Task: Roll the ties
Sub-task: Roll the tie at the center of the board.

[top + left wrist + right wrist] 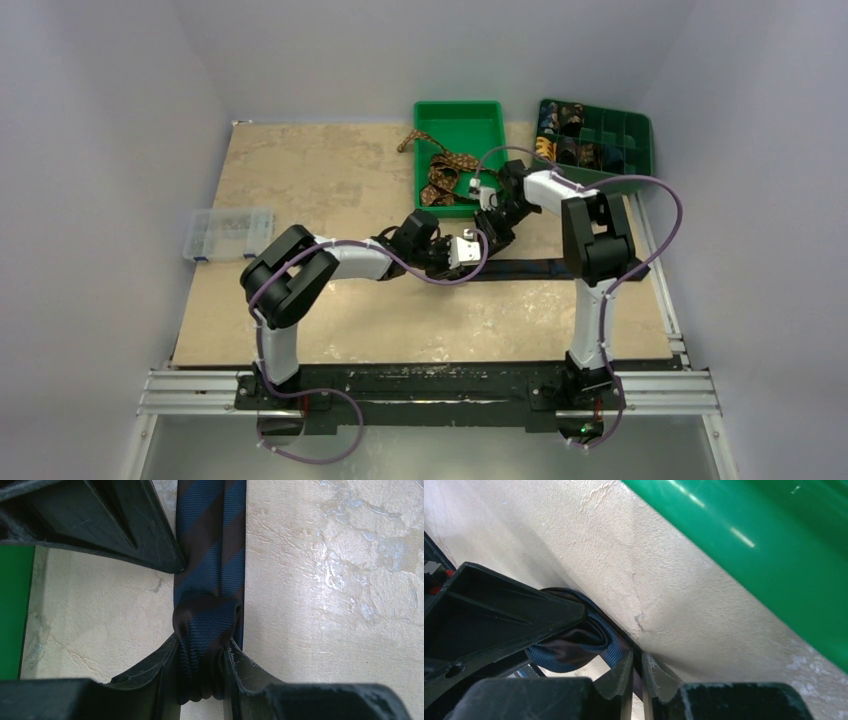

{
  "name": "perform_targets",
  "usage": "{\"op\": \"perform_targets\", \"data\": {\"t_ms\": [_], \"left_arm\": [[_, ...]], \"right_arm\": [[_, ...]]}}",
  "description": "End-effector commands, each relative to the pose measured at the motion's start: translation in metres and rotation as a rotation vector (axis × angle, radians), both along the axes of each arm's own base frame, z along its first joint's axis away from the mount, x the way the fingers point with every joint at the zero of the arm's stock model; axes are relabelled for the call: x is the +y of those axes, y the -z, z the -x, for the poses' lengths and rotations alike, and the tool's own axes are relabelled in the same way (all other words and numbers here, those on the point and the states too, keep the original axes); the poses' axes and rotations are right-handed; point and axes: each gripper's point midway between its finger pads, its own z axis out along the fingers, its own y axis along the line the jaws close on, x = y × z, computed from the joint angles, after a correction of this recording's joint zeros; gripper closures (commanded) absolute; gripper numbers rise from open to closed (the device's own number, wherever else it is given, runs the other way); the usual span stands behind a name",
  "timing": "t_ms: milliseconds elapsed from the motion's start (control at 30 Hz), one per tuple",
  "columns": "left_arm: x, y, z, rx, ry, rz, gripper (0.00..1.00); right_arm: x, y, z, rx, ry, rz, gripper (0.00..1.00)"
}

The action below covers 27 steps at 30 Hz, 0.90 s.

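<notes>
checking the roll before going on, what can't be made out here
- Turns in the navy tie coil: left wrist, the left gripper clamps over it; top view, covered and too small.
- Whether the right gripper pinches the tie: right wrist, the gap is narrow and dark.
- Compartment tray contents: top view, too small.

Left arm [355,260] and right arm [545,186]: black joints, white link shells, purple cables [681,212] looped behind each hand. Left gripper [203,641] has matte-black, scratched, wedge-shaped fingers [150,670].
</notes>
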Motion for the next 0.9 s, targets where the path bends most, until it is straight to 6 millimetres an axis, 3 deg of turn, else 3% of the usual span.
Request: {"op": "perform_targets", "data": {"t_ms": [0, 233, 467, 600, 867], "left_arm": [[0.017, 0.019, 0.013, 0.048, 0.0, -0.096, 1.0], [0.017, 0.019, 0.014, 0.047, 0.002, -0.096, 1.0], [0.016, 0.018, 0.013, 0.056, 0.004, -0.103, 1.0], [0.015, 0.016, 0.012, 0.064, -0.012, -0.099, 1.0], [0.004, -0.041, 0.013, 0.025, 0.001, 0.041, 1.0]], "right_arm": [[-0.008, -0.024, 0.003, -0.044, -0.024, 0.007, 0.9], [-0.003, -0.033, 0.007, -0.048, -0.015, -0.032, 0.91], [-0.016, 0.009, 0.028, 0.026, -0.052, 0.043, 0.92], [-0.023, 0.024, 0.025, 0.0, -0.057, 0.087, 0.93], [-0.037, 0.049, 0.02, -0.014, -0.07, 0.176, 0.94]]}}
